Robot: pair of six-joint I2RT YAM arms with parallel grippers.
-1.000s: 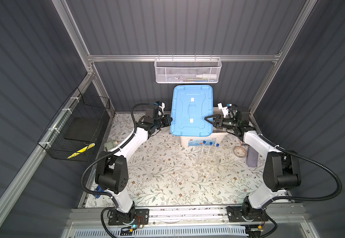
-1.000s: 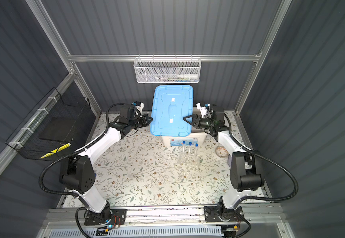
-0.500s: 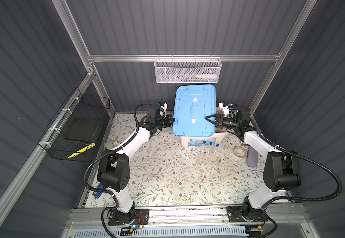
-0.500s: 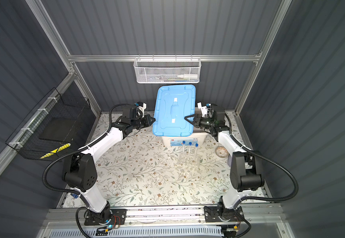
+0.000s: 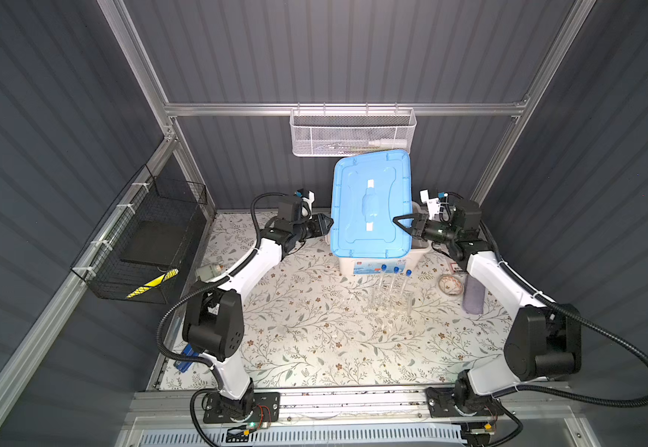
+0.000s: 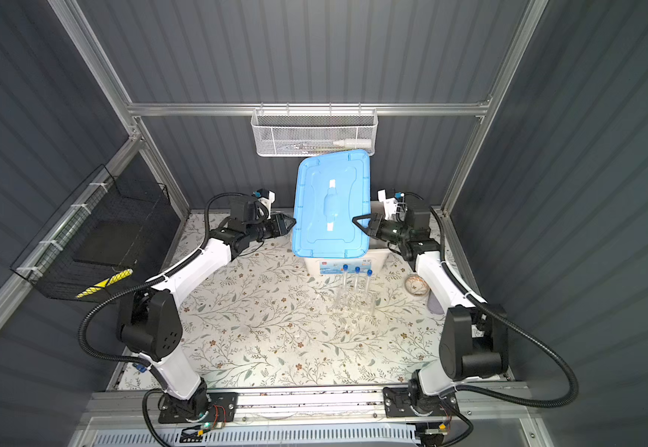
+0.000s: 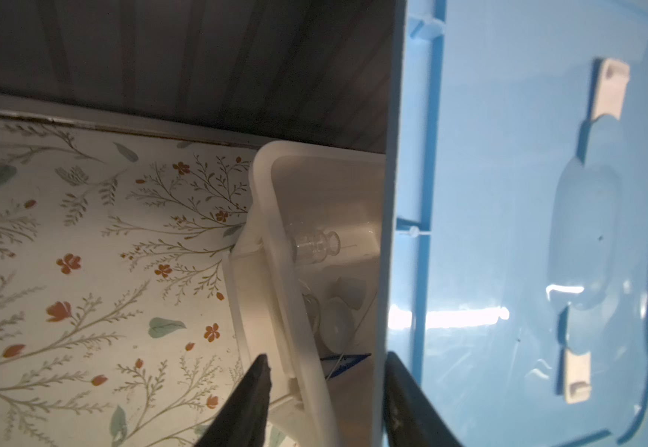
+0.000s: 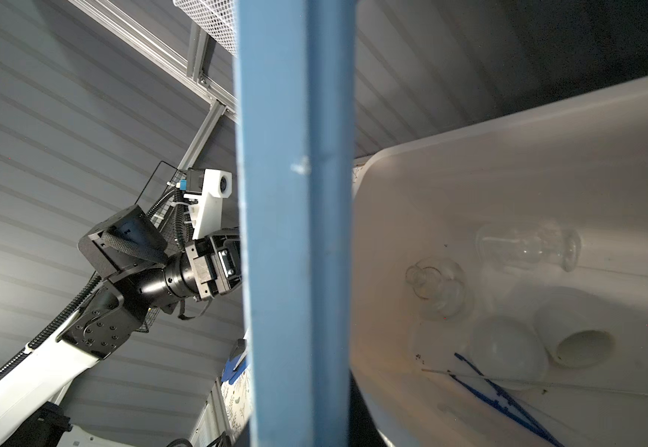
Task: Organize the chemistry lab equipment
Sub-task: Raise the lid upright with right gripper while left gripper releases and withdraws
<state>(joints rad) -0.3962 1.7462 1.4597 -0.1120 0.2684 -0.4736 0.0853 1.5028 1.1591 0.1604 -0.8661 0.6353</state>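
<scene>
- My right gripper [image 5: 401, 224] is pinched on the right edge of the blue lid [image 5: 369, 205]. The lid hangs tilted above the white bin [image 5: 376, 265], which sits at the middle of the desk's [image 5: 307, 329] back edge.
- My left gripper [image 7: 324, 360] stands spread just beside the lid's left edge and grips nothing, so I judge the lid's whole weight hangs on one thin-edge pinch.
- The lid could pivot in that pinch and sag on the free side. If it slips, it drops onto the bin's rim or slides forward.
- Forward is the worst way. The three test tubes [image 5: 392, 276] stand upright in the clear rack [image 5: 390, 302] just in front of the bin, and a falling lid would topple them.
- The lid's back corner sits close under the wire basket [image 5: 353, 131] on the wall. Lifting higher could catch it there and wrench the lid loose.
- My spread left fingers [image 7: 252, 398] are above the bin's rim. A careless sweep could hook the rim or the lid edge and jolt the bin.
- Inside the bin lie the glass flasks [image 8: 436, 286], the white dishes [image 8: 506, 348], the blue tweezers [image 8: 500, 391] and the thin rod [image 8: 469, 377]. A jolt would set the flasks rolling against each other.
- If I set the lid down now, the rack and tubes stay shut out.
</scene>
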